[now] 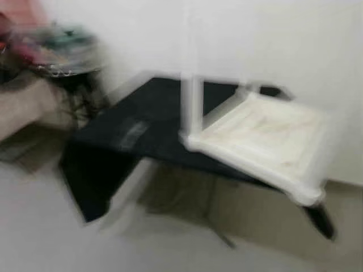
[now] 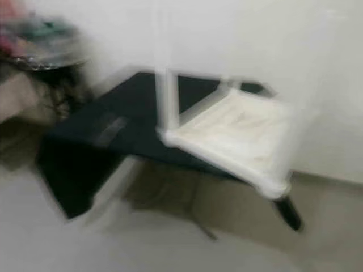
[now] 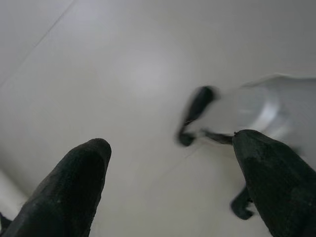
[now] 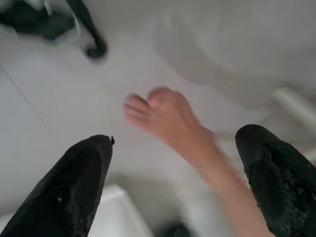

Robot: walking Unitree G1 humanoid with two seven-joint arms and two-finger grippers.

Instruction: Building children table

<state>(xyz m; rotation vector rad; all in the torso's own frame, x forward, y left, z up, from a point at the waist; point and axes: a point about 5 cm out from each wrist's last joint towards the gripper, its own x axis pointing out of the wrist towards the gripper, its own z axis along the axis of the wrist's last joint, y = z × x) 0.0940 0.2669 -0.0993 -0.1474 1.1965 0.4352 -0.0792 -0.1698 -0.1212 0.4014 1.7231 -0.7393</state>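
Note:
A white children's table [image 1: 266, 144] lies upside down on a black low table [image 1: 142, 127], one white leg [image 1: 191, 102] standing upright at its near-left corner. The head views are blurred. My left gripper [image 3: 170, 148] is open, its two black fingers [image 3: 74, 187] spread above pale floor tiles with nothing between them. My right gripper [image 4: 173, 143] is open too, over the floor, where a person's bare foot [image 4: 168, 118] lies between its fingers [image 4: 74, 182].
A round side table [image 1: 62, 56] with cluttered items stands at the far left beside a beige sofa edge [image 1: 22, 105]. A white wall runs behind the black table. A black table foot [image 4: 94, 47] rests on the floor. Pale floor [image 1: 45, 226] lies in front.

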